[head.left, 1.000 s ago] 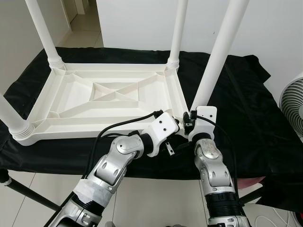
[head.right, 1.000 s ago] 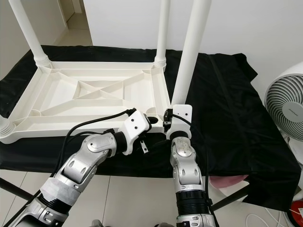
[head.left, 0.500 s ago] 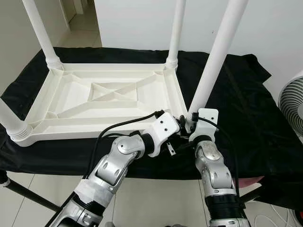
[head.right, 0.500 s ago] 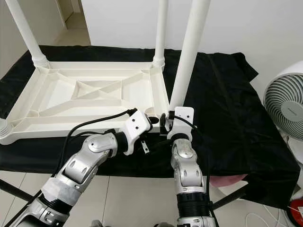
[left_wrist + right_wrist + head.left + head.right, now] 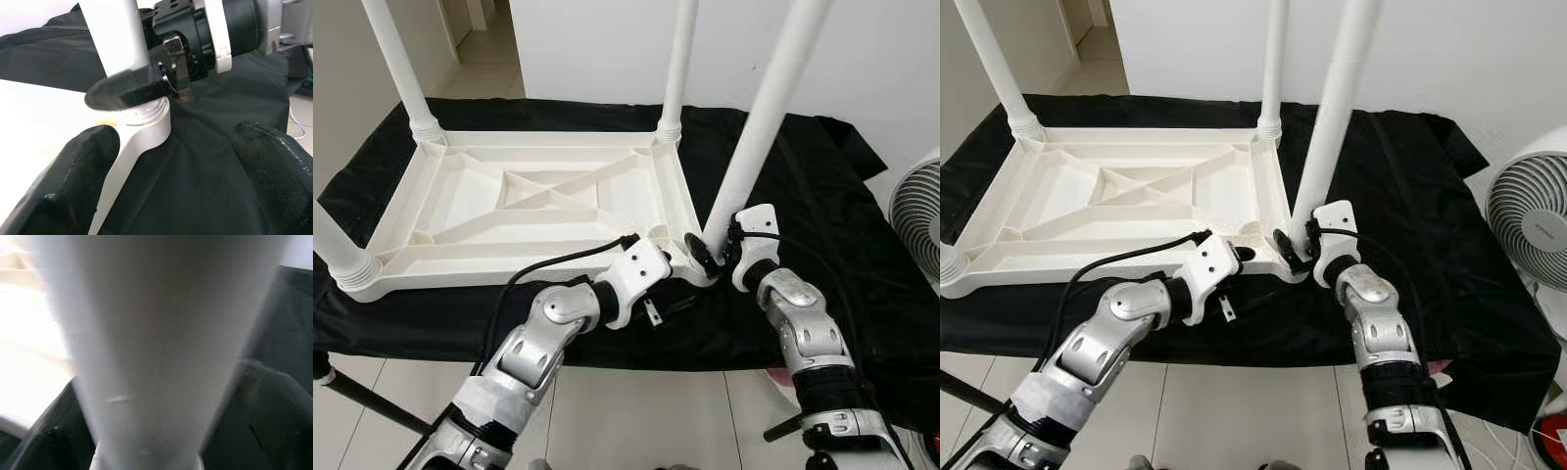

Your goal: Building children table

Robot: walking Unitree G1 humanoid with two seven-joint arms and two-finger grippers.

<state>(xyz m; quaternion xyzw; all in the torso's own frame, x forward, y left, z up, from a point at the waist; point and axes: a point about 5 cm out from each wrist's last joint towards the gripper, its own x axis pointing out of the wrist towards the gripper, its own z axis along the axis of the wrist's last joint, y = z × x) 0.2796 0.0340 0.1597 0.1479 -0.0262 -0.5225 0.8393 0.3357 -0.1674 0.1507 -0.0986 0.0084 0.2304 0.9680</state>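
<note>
Right gripper (image 5: 713, 257) clasps the table leg (image 5: 759, 127) (at its base); left gripper (image 5: 668, 257) beside.

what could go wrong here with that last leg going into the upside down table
The tall white plastic leg leans, so the right gripper, closed round its base, may twist it crooked in the corner socket. The upturned white plastic tabletop lies on loose black cloth and may slide. The open left gripper sits close enough to collide.

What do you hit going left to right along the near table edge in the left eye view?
Near-left table leg → upturned white tabletop → left gripper → near-right table leg → right gripper → fan.
</note>
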